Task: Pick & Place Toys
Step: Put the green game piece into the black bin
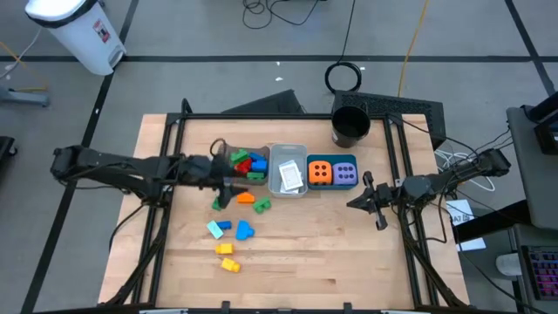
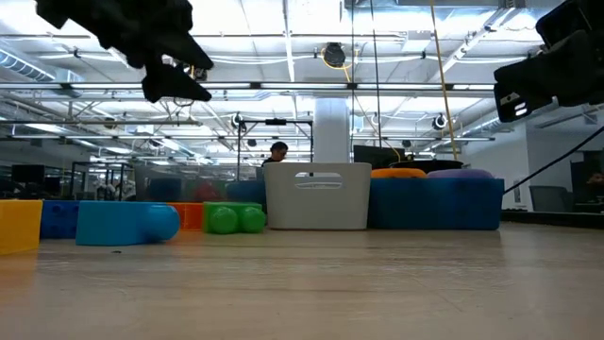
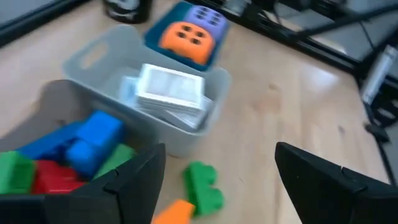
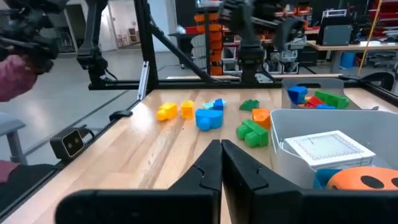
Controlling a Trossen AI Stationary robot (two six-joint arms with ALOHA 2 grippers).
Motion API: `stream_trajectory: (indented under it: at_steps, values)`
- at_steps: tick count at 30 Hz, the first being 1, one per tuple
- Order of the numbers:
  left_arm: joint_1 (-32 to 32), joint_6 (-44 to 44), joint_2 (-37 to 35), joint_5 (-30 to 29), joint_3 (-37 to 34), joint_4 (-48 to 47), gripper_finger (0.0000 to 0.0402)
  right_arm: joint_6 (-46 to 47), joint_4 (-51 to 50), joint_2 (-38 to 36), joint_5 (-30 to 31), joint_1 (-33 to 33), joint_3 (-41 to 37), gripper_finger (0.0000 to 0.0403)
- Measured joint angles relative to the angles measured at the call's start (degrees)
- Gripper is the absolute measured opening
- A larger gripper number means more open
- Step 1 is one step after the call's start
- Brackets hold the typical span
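The bench (image 1: pixel 349 262) carries three bins in a row near its back edge; its front half has some loose bricks and open room. The left gripper (image 1: pixel 228 185) hangs with fingers apart above the loose bricks beside the clear bin (image 1: pixel 246 164), so I judge it is between picks. Next it should drop onto the green brick (image 3: pixel 202 185), minding the grey bin (image 1: pixel 287 171) wall just beside. The right gripper (image 1: pixel 366 199), fingers together, waits toward the bench's right edge.
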Motion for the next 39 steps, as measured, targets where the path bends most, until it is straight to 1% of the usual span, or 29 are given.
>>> stream_trajectory:
  at_steps: [2, 6, 10, 14, 17, 20, 23, 28, 34, 39]
  values:
    - [-3.3, 0.0, 0.5, -0.4, 0.0, 0.0, 0.031, 0.0, -0.4, 0.0, 0.0, 0.0, 0.0, 0.0002]
    - [-8.2, -5.0, 2.3, -0.7, 0.0, 0.3, 0.031, 0.6, -0.5, 0.0, 0.0, 0.0, 0.0, 0.0004]
    - [-10.9, -9.3, 5.5, -0.7, 0.0, 1.0, 0.031, 0.6, -0.5, 0.0, -0.2, 0.0, 0.0, 0.0001]
    - [-12.8, -8.7, 9.9, -0.8, 0.0, 1.5, 0.031, 0.6, -0.4, 0.0, -0.2, 0.0, -0.1, 0.0001]
    - [-13.2, -8.9, 13.8, -4.2, 0.0, 1.7, 0.031, 0.6, -0.4, 0.0, -0.2, 0.0, -0.1, 0.0004]
    - [-12.8, -9.2, 17.8, -6.9, 0.0, 4.0, 0.031, 0.6, -0.4, 0.0, -0.2, 0.0, -0.1, 0.0003]
    - [-12.4, -7.8, 21.4, -8.5, 0.0, 6.3, 0.031, 0.6, -0.4, 0.0, -0.2, 0.0, -0.1, 0.0001]
    - [-12.2, -5.8, 26.4, -13.5, 0.0, 10.0, 0.031, 0.6, -0.4, 0.0, -0.2, 0.0, -0.1, 0.0003]
    - [-12.4, -3.7, 31.2, -16.3, 0.0, 12.9, 0.031, 0.6, -0.4, 0.0, -0.2, 0.0, -0.1, 0.0002]
    - [-13.1, -0.9, 34.8, -16.6, 0.0, 16.9, 0.031, 0.6, -0.4, 0.0, -0.2, 0.0, -0.1, 0.0001]
